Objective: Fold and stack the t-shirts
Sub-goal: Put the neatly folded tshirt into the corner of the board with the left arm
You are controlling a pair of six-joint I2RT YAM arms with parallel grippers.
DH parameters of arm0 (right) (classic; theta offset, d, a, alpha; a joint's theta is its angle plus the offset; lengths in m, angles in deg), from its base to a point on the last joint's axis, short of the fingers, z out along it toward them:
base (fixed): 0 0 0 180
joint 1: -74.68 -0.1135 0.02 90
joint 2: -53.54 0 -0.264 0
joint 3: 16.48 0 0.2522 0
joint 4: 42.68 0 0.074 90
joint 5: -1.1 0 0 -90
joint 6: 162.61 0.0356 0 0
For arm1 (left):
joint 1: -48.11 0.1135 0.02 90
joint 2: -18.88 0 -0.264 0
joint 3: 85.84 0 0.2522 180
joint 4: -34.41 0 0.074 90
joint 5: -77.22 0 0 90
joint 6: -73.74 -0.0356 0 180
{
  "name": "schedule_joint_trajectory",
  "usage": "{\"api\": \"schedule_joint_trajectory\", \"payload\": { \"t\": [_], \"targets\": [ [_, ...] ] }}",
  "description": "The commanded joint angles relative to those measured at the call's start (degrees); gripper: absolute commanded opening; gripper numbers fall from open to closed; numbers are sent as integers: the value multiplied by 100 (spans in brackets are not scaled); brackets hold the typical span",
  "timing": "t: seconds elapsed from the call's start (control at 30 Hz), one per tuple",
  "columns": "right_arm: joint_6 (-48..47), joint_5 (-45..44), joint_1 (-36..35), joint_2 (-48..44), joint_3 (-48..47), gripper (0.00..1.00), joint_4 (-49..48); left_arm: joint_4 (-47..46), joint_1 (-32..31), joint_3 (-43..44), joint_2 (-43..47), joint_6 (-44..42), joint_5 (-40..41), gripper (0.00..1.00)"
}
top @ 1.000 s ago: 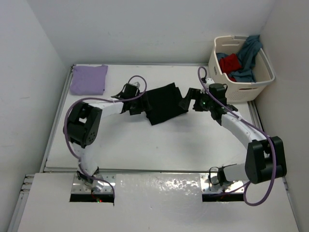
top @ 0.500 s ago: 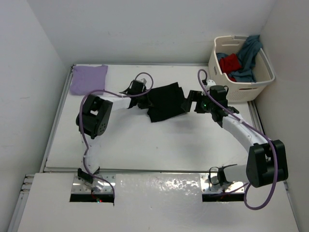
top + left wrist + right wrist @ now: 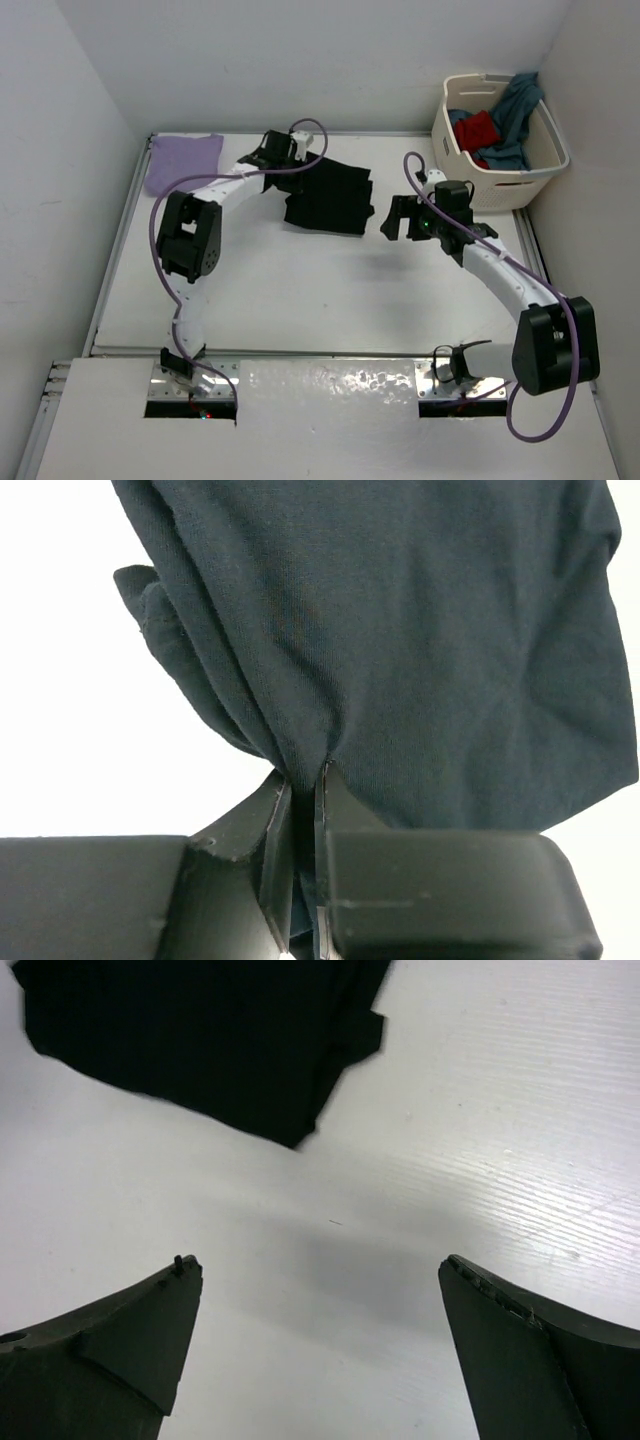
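A folded black t-shirt [image 3: 330,197] lies at the back middle of the table. My left gripper [image 3: 296,168] is shut on its left edge; in the left wrist view the cloth [image 3: 420,630] bunches into the shut jaws [image 3: 300,776]. My right gripper [image 3: 393,219] stands open just right of the shirt, not touching it; its wrist view shows the shirt's corner [image 3: 200,1030] ahead of the empty open fingers [image 3: 320,1265]. A folded lavender t-shirt [image 3: 183,164] lies at the back left corner. A red t-shirt [image 3: 477,130] and a teal t-shirt [image 3: 516,112] sit in the basket.
The cream laundry basket [image 3: 508,188] stands at the back right corner beside the wall. White walls close in the table on the left, back and right. Purple cables loop off both arms above the table.
My left gripper has shut on the black t-shirt's left edge and drawn it back. The right gripper stayed open and now stands apart from the shirt.
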State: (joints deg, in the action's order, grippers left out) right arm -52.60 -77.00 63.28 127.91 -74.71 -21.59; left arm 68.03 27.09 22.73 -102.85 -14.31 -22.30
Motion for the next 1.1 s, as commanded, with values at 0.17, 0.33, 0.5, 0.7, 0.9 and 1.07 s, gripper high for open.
{"api": "schedule_joint_trajectory", "payload": {
  "t": [0.17, 0.33, 0.5, 0.7, 0.9, 1.07],
  "targets": [
    [-454, -443, 6, -203, 8, 99, 128, 765, 484, 547, 396, -2014, 467, 0],
    [-507, -539, 6, -195, 8, 99, 137, 853, 721, 793, 501, -2603, 925, 0],
    [-507, -601, 6, -116, 8, 99, 137, 984, 1108, 1092, 484, -2841, 1031, 0],
    [-507, -601, 6, 51, -79, 99, 172, 1143, 1310, 1541, 334, -3166, 1215, 0],
    [-498, -592, 6, 113, -80, 99, 198, 1029, 1425, 1655, 387, -3491, 1462, 0],
    [-498, -619, 6, 157, -88, 99, 181, 1029, 1609, 1980, 370, -3571, 1550, 0]
  ]
}}
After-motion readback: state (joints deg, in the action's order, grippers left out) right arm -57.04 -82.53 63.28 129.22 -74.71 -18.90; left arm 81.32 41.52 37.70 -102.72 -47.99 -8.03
